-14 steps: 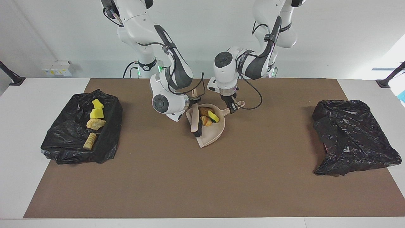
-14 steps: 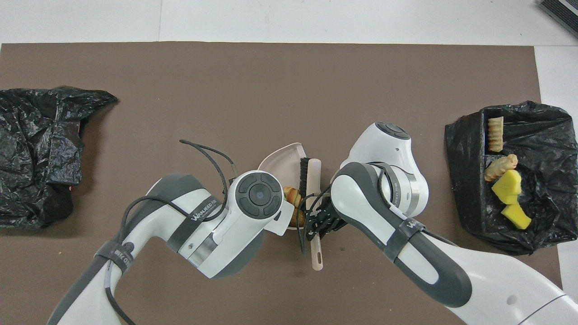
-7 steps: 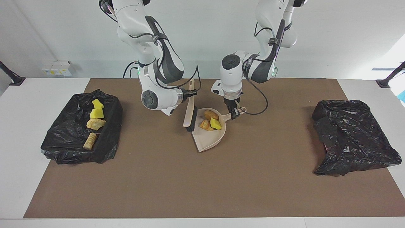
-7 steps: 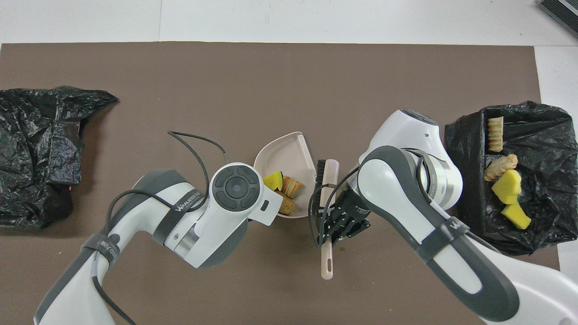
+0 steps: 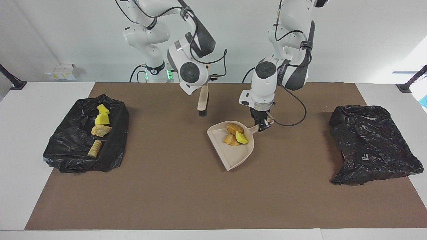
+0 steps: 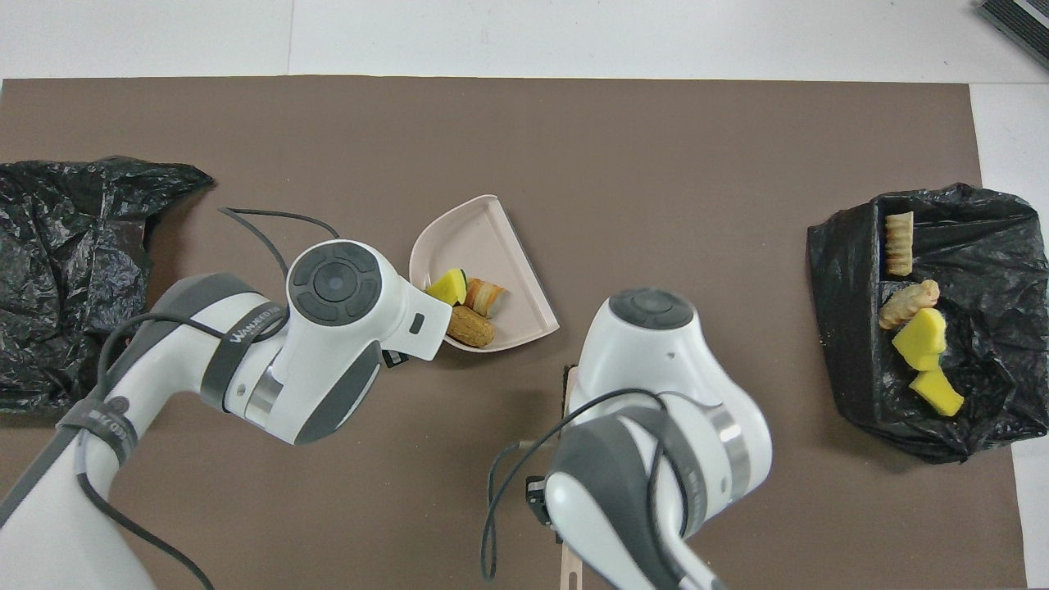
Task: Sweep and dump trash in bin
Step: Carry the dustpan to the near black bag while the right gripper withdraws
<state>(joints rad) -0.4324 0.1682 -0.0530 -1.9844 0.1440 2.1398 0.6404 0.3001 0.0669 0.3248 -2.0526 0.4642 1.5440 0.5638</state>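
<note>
The left gripper (image 5: 263, 125) is clamped on the handle of the shallow beige plastic dustpan (image 5: 233, 156), holding it just above the middle of the brown table mat (image 5: 186, 200). The pan carries three bits of trash: a tan croissant-like piece (image 5: 235, 128), a striped orange-tan bread piece (image 5: 229, 139) and a yellow green-backed sponge chunk (image 5: 241, 138), all lying near the handle end.

The right gripper (image 5: 207, 77), fingers closed on the handle of the beige hand brush with black bristles (image 5: 202, 101), holds it raised, bristles down, over the mat on the robots' side of the pan.

Four more pieces already lie in the open black-bag-lined bin (image 5: 115, 140) at the right arm's end of the table: two yellow sponge chunks (image 5: 102, 115) and two tan pastry pieces (image 5: 96, 138). A crumpled black plastic bag (image 5: 373, 143) sits at the left arm's end.

No trash shows loose on the mat, so sweeping looks finished; what remains, it seems, is carrying the loaded pan to a bin and tipping it out.
</note>
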